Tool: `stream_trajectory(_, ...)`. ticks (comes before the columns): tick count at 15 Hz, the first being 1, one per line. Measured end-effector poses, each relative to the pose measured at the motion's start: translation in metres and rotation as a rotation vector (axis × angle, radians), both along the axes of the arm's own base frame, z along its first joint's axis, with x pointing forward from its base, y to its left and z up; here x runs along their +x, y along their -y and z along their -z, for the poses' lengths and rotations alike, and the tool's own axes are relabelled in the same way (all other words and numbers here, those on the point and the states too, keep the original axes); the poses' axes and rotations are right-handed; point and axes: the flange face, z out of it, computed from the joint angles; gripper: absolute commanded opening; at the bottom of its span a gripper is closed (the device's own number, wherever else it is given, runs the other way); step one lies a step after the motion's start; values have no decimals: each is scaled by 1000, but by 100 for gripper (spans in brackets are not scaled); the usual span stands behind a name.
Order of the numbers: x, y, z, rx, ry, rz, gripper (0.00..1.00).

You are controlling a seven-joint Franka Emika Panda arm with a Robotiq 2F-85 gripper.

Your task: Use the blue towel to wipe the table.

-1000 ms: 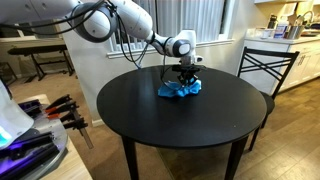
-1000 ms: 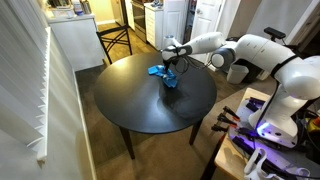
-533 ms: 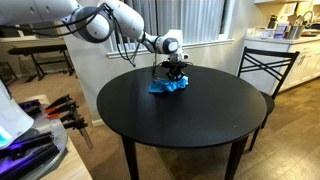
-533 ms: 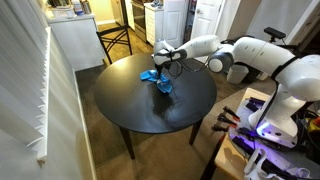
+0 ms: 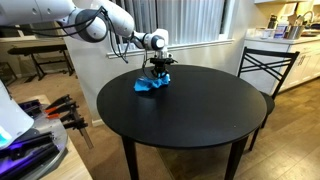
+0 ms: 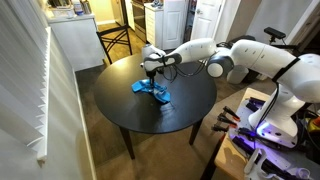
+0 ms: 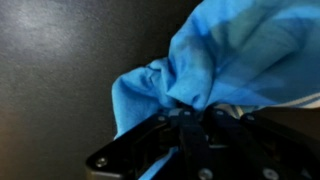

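1. Claw (image 5: 157,75) points straight down over the round black table (image 5: 195,115), its fingers clenched on a bunch of the blue towel (image 5: 148,86). In the wrist view the cloth (image 7: 235,55) is gathered right at the fingertips.
2. Most of the dark tabletop shows bare in both exterior views, and the towel sits near the middle.
3. The white arm (image 6: 205,52) reaches in over the table's rim, with its wrist bent downward above the towel.
4. A black metal chair (image 5: 262,62) stands just beside the table.
5. The towel (image 6: 152,90) is crumpled into a small heap. It touches the tabletop directly under the claw, and a loose fold spreads to one side.
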Motion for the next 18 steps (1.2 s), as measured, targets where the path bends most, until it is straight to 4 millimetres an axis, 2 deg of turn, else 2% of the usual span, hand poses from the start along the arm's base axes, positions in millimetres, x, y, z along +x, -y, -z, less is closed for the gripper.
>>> stream_trajectory(2, -3, -12, 0, -18, -19, -70, 5)
stream_trajectory(4, -3, -10, 1, -23, -15, -94, 5)
stream_trajectory(6, 0, 0, 0, -25, 4, -82, 5)
stream_trajectory(8, 6, 27, 0, -35, 43, -52, 5)
stream_trajectory(10, 12, 70, 0, -51, 93, -4, 5)
stream_trajectory(13, 10, 156, 0, -69, 128, 110, 5)
stream_trajectory(16, -6, 245, 1, -62, 125, 258, 5)
stream_trajectory(18, -20, 297, 1, -55, 124, 338, 5)
